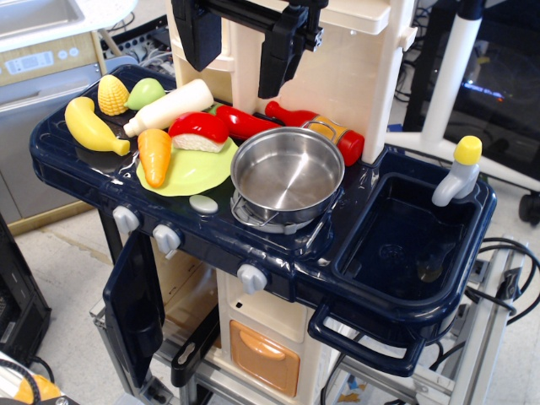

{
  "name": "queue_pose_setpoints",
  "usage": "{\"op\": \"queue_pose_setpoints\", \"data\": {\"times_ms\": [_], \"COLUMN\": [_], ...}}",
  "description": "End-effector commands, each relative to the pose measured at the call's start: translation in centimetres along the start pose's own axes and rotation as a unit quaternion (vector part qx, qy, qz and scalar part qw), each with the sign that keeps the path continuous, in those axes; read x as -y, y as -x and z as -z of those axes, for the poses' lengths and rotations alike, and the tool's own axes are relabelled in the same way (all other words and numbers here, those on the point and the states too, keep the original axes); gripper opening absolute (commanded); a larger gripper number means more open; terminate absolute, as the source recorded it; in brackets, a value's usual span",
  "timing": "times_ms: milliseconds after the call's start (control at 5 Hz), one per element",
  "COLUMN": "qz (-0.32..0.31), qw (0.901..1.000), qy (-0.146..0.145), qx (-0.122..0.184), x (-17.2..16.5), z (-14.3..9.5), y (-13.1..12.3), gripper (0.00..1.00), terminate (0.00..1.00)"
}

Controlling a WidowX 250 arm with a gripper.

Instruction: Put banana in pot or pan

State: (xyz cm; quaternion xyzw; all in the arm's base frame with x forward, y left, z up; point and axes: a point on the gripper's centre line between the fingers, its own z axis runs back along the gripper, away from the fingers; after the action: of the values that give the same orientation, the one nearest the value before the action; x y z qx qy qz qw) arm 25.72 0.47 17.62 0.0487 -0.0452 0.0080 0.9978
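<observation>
I see the banana [93, 126], smooth, plain yellow, curved, lying at the far left of the dark blue toy-kitchen desk [76, 169], just beside the corn cob [113, 94] and well apart from the pot [287, 174]. No readable writing on any toy. The pot is shiny steel, low-sided, with nothing in it, sitting on the burner next to the lime-green plate [196, 170]; the carrot [154, 156] lies on that plate. The sink basin [396, 245] at right holds nothing I can make out. The pincer [240, 42] hangs high above the desk, jaws spread, holding nothing.
</observation>
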Motion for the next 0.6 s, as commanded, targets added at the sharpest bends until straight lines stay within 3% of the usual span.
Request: {"op": "queue_pose_setpoints", "data": {"times_ms": [0, 200, 400], "qz": [0.0, -0.114, -0.232], "qw": [1.0, 0.993, 0.9721], "qy": [0.0, 0.008, -0.033], "qx": [0.0, 0.028, 0.015], "x": [0.0, -3.4, -5.0], "z": [0.0, 0.8, 1.4], "y": [0.0, -0.7, -1.7], "gripper": [1.0, 1.0, 1.0], "terminate": [0.0, 0.0, 0.0]}}
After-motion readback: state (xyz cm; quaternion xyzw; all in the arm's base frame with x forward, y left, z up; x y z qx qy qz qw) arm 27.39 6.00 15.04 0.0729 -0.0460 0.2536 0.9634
